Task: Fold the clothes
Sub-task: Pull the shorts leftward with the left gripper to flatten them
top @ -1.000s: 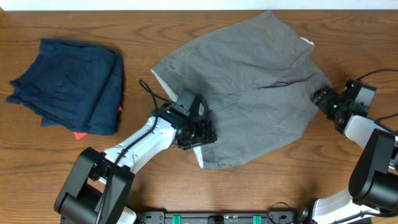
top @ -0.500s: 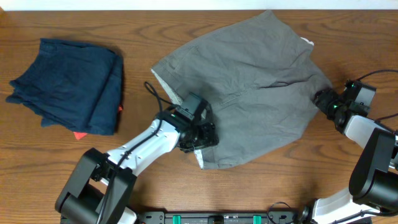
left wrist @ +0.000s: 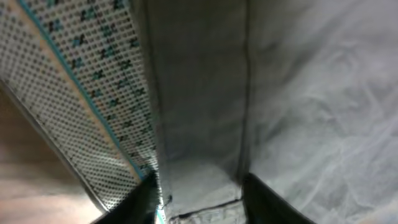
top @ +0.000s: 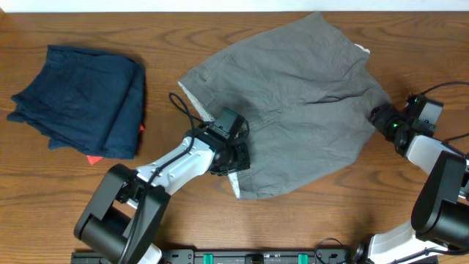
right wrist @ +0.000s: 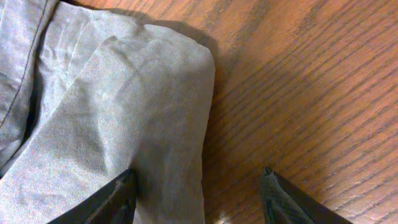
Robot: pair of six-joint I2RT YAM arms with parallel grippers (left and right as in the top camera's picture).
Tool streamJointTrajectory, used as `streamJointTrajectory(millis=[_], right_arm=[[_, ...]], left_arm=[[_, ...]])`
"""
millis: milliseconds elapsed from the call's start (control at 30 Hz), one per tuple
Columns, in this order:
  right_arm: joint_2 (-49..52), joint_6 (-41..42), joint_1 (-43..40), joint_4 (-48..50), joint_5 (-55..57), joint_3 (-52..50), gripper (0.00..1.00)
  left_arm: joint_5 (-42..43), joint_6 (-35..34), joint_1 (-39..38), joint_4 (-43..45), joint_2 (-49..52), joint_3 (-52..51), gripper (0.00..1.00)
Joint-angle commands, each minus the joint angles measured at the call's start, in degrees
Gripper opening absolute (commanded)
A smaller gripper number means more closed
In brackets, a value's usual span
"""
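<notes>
The grey shorts (top: 308,95) lie spread out and rumpled on the wooden table, right of centre. My left gripper (top: 234,161) sits at their lower left edge. In the left wrist view it (left wrist: 199,202) is open, its fingers straddling the grey waistband (left wrist: 199,124), with a pale dotted lining (left wrist: 81,81) to the left. My right gripper (top: 377,116) is at the shorts' right edge. In the right wrist view it (right wrist: 199,199) is open, with a rounded corner of grey cloth (right wrist: 124,106) reaching between the fingers and bare wood on the right.
A folded dark navy garment (top: 88,99) lies at the far left with a small red thing (top: 93,159) poking out under it. Bare wood (top: 293,220) lies in front of the shorts.
My left arm has shifted slightly, its gripper nudging along the shorts' lower left edge and back. The right arm and the shorts have not visibly moved.
</notes>
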Motion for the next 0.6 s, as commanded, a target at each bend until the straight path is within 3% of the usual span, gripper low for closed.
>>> streamJointTrajectory(millis=[0, 67, 100, 167, 400, 567], right_arm=[[1.1, 0.0, -0.8, -1.7, 0.2, -0.6, 0.60], [1.1, 0.0, -0.8, -1.7, 0.2, -0.6, 0.50], [1.1, 0.0, -1.0, -1.7, 0.2, -0.6, 0.39], [1.0, 0.0, -1.6, -2.1, 0.2, -0.6, 0.01], [-5.5, 1.1, -5.2, -11.6, -2.8, -0.5, 0.01], [-17.5, -0.2, -5.4, -30.5, -7.0, -0.4, 0.01]], left_arm=[[2.1, 0.0, 0.0, -0.2, 1.7, -0.6, 0.24], [2.3, 0.5, 0.4, -0.3, 0.9, -0.6, 0.11], [2.3, 0.9, 0.7, -0.6, 0.3, -0.6, 0.06], [2.3, 3.1, 1.9, -2.3, -1.6, -0.6, 0.06], [2.3, 11.9, 14.5, -9.7, -10.9, -0.5, 0.06], [3.9, 13.5, 24.4, -11.0, -15.8, -0.5, 0.06]])
